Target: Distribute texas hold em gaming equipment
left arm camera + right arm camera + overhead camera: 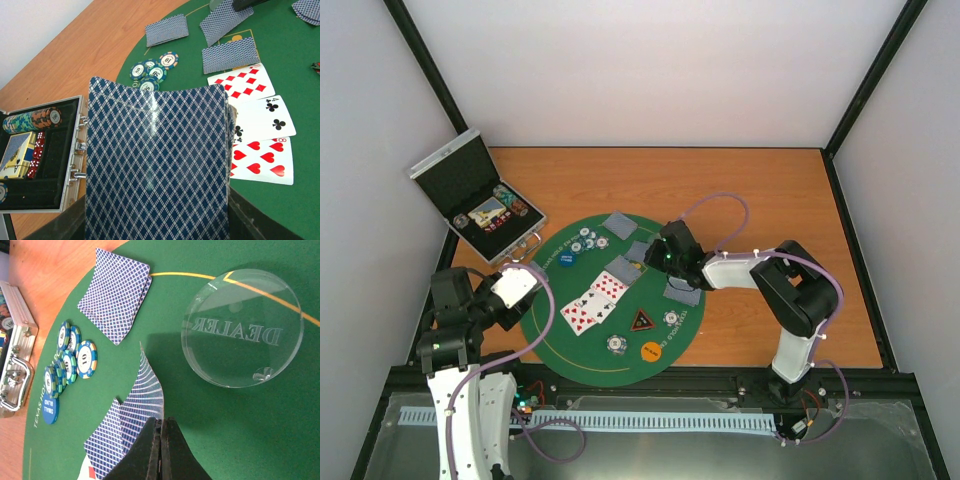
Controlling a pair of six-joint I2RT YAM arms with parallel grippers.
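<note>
The left gripper [516, 287] clamps the deck [157, 165] as dealing stock — the right gripper [161, 440] pinches 1 tilted card [147, 390] edgewise, likely for laying down.

- We see a robot test cell: white panels [650, 70] and black frame posts [430, 70] enclose the wooden table [760, 180].
- At the table's near edge, a left arm [470, 400] and a right arm [800, 300] stand bolted down.

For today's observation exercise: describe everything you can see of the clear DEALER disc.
The clear DEALER disc is a thick, round, transparent puck, acrylic-looking, with frosted lettering reading mirrored in the right wrist view. It lies flat on the green felt mat, over its yellow line, touching nothing else.
</note>
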